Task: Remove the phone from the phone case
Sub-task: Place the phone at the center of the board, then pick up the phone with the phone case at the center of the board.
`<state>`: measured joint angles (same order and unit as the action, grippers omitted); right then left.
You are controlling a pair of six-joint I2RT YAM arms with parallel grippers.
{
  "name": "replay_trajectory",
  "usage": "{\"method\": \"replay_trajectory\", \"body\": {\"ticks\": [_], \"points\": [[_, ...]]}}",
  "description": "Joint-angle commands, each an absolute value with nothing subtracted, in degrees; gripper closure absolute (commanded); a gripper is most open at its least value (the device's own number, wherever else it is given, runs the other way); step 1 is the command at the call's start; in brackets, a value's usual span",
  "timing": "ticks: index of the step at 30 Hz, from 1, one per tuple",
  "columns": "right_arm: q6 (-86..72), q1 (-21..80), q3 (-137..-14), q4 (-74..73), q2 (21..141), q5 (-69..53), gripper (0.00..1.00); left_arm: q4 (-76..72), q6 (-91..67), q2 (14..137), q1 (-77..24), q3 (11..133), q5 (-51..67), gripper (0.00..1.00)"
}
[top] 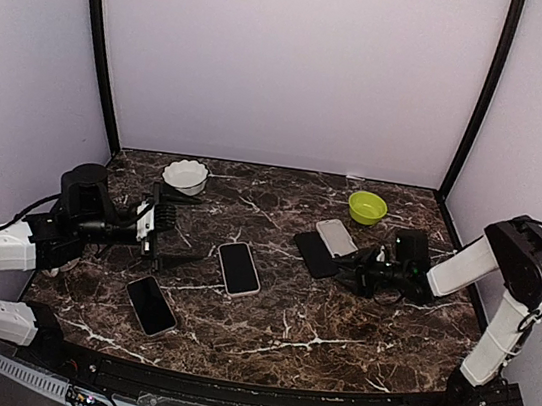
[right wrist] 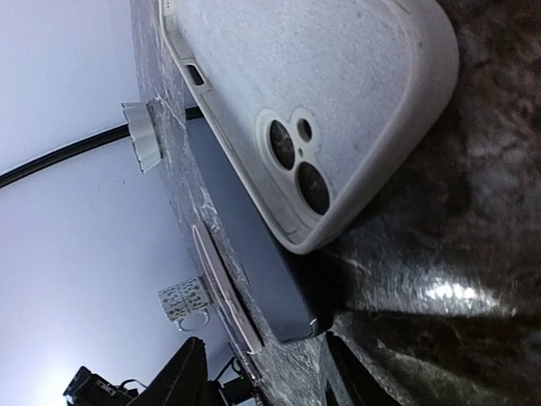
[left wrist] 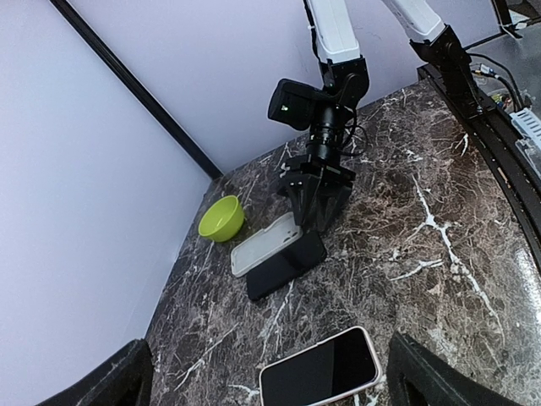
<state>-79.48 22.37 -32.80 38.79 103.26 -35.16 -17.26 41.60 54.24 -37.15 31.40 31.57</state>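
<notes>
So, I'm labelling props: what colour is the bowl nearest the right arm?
Lime green; the bowl shows best in the left wrist view.

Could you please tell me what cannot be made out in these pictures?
- Right wrist: the bottom edge cuts off the right fingers.
- Every view: the white case lies back up, hiding what it holds.
- Right wrist: the case covers part of the dark slab.
- Left wrist: the left fingers are cropped at the bottom.
</notes>
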Motion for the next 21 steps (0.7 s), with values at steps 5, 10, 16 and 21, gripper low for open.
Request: {"method": "replay_trajectory", "body": {"ticks": [5, 10, 16, 21], "points": [[-52.8, 26.6, -43.5, 2.0, 91.9, -21.2, 0.44, -17.8, 42.2, 52.8, -37.3, 30.6, 30.8, 0.01], [-43.9, 34.4, -54.2, -16.6, 90.1, -3.5, 0.4, -20.5, 41.8, 51.8, -37.2, 29.6, 27.6, 0.01], [-40.6, 42.4, -65.4, -29.3, 92.6, 12.6, 0.39, -24.5, 41.3, 50.8, -37.3, 28.2, 22.0, 0.01], [-41.2, 47.4, -72.2, -33.3, 95.3, 17.6, 0.3, -29.1, 39.6, 49.9, -37.3, 27.3, 14.8, 0.01]]}}
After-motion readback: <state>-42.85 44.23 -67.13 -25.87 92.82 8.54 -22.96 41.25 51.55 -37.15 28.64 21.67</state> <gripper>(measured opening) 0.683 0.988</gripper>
